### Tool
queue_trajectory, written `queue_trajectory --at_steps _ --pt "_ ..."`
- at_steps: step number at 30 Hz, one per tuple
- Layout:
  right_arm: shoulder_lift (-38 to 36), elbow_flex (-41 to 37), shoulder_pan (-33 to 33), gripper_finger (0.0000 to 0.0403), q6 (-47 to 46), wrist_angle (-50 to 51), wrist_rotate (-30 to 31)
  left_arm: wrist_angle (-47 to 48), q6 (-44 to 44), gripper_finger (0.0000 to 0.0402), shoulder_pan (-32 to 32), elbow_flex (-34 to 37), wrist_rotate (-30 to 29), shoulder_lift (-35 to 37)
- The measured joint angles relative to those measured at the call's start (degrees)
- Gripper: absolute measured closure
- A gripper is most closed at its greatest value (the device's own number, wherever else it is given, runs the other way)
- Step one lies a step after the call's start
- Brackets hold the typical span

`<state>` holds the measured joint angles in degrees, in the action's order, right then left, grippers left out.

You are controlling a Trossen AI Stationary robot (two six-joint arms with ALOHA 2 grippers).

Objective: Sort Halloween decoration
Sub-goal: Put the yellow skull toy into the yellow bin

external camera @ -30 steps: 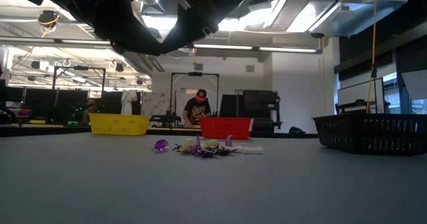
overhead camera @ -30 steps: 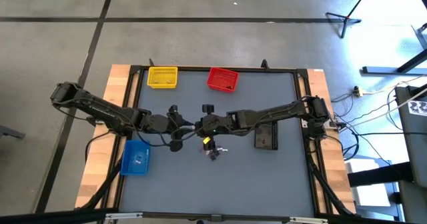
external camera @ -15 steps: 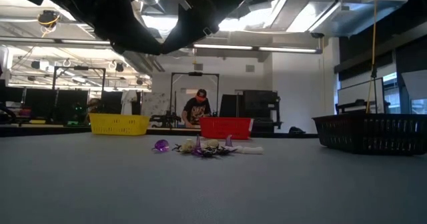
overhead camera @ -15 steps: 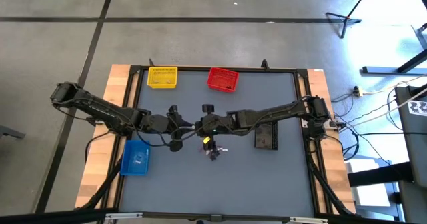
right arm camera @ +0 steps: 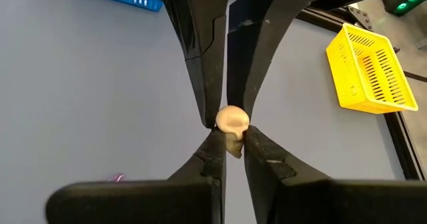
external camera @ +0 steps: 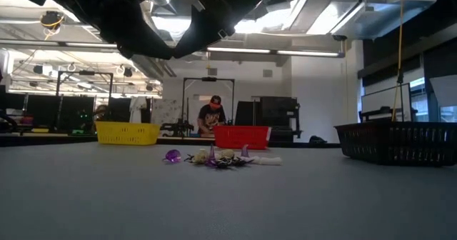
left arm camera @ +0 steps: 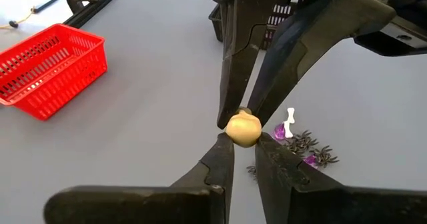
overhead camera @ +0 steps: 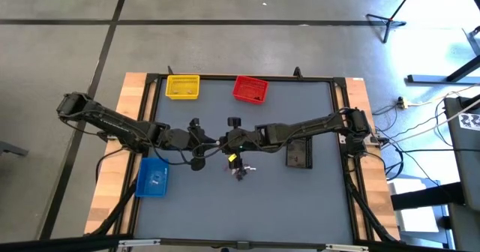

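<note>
A pale tan skull trinket [left arm camera: 243, 129] hangs in mid-air over the middle of the table, between both grippers. My left gripper [overhead camera: 217, 142] reaches in from the table's left and my right gripper [overhead camera: 226, 142] from the right, meeting tip to tip. Both are shut on the skull [right arm camera: 232, 121]. The other trinkets, purple, white, dark and tan, lie in a small pile [overhead camera: 240, 168] on the table just toward the near edge from the grippers. This pile [external camera: 221, 157] also shows in the low view. My left gripper pinches the skull trinket between its two fingertips [left arm camera: 227, 147], on one end of the skull [left arm camera: 245, 139], coming at a downward slant from the table's left. The skull is clear of the table. My right gripper pinches the skull's narrow jaw end [right arm camera: 234, 144] between its fingertips [right arm camera: 213, 143], coming at a downward slant from the table's right, opposite the left fingers. The rounded dome [right arm camera: 231, 116] stands out beyond its tips.
A yellow bin [overhead camera: 182, 86] and a red bin [overhead camera: 250, 89] stand at the far edge. A blue bin [overhead camera: 153, 177] sits near the left edge and a black bin [overhead camera: 298, 153] under the right arm. A person [external camera: 210, 116] stands in the room behind.
</note>
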<state>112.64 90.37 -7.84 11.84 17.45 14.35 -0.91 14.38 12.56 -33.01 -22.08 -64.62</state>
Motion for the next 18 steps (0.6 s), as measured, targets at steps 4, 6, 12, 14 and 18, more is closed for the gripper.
queue_trajectory --at_steps 4,6,12,14,18 --pt "0.0 0.0 0.0 0.0368 0.0 0.0 0.0 0.0 0.0 0.0360 0.0 0.0 0.0 0.0" --pt "0.0 0.0 0.0 0.0368 0.0 0.0 0.0 -0.1 0.0 0.0360 0.0 0.0 0.0 0.0" --pt "0.0 0.0 0.0 0.0368 0.0 0.0 -0.8 -0.2 0.0 0.0360 0.0 0.0 0.2 0.0" --pt "0.0 0.0 0.0 0.0368 0.0 0.0 -2.2 -0.2 0.0 0.0360 0.0 0.0 0.4 0.0" --pt "-0.1 0.0 0.0 0.0368 0.0 0.0 -2.6 -0.2 0.0 0.0360 0.0 0.0 0.8 0.0"
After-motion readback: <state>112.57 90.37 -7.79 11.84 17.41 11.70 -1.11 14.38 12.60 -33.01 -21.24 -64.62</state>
